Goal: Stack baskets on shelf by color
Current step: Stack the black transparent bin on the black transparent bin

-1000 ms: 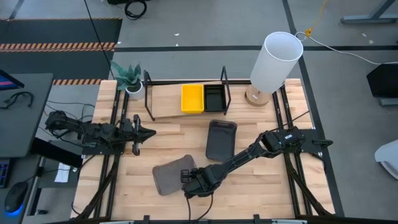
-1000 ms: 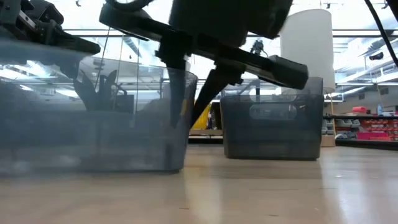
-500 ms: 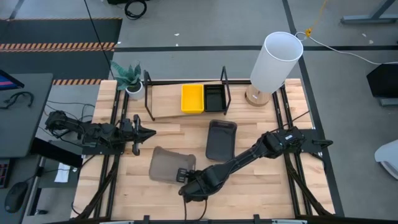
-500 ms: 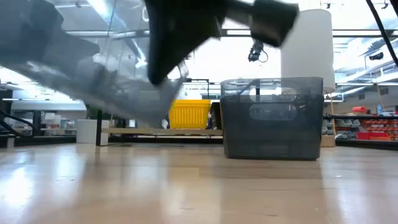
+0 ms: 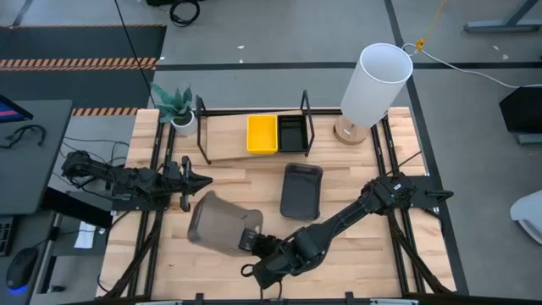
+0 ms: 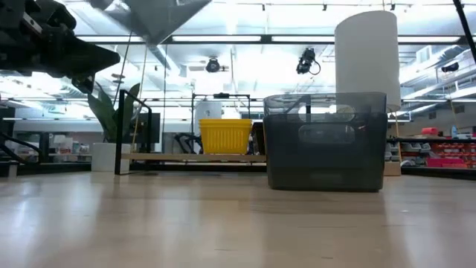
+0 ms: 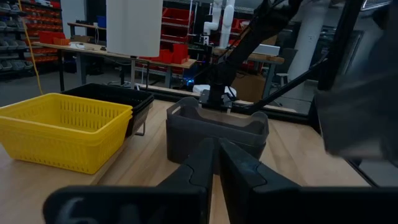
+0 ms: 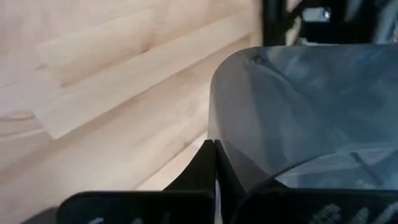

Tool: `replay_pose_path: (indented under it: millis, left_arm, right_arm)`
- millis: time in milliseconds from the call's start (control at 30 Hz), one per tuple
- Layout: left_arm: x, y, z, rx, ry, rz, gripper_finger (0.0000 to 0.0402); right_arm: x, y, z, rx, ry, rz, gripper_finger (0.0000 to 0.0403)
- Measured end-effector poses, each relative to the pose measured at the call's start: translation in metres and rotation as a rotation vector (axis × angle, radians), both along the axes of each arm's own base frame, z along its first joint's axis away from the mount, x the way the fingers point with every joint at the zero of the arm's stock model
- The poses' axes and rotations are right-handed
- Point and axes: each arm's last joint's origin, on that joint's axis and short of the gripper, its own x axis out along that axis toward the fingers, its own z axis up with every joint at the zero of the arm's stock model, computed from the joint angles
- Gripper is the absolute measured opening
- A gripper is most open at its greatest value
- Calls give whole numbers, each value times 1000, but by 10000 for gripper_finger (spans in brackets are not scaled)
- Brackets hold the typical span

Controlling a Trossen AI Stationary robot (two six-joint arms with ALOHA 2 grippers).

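Above pale wood planks, right fingers (image 5: 248, 241) pinch translucent grey basket (image 5: 213, 224).

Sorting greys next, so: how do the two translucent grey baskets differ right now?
The carried grey basket is tilted, clamped by the right gripper; the resting grey basket sits flat and untouched on the table. The carried one is nearer the left gripper. Both share colour and stand off the shelf.
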Motion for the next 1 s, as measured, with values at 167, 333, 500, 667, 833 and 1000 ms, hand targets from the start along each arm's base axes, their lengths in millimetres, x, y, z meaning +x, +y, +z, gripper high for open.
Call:
replay_pose_path:
  millis: [167, 333, 500, 667, 833, 1000]
  left_arm:
    - [0, 0, 0, 0, 0, 0, 36]
    - [0, 0, 0, 0, 0, 0, 30]
    - [0, 0, 0, 0, 0, 0, 29]
    - [0, 0, 0, 0, 0, 0, 35]
    - [0, 0, 0, 0, 0, 0, 32]
    - [0, 0, 0, 0, 0, 0, 28]
  right_arm:
    - [-13, -9, 25, 134, -52, -146, 3]
    - [-28, -25, 41, 286, -70, -392, 3]
    - [-41, -39, 37, 353, -26, -664, 3]
    - [-50, -51, 32, 436, 30, -932, 4]
    - [-45, -61, 30, 584, 75, -1075, 4]
    - [-39, -75, 18, 631, 112, -1215, 5]
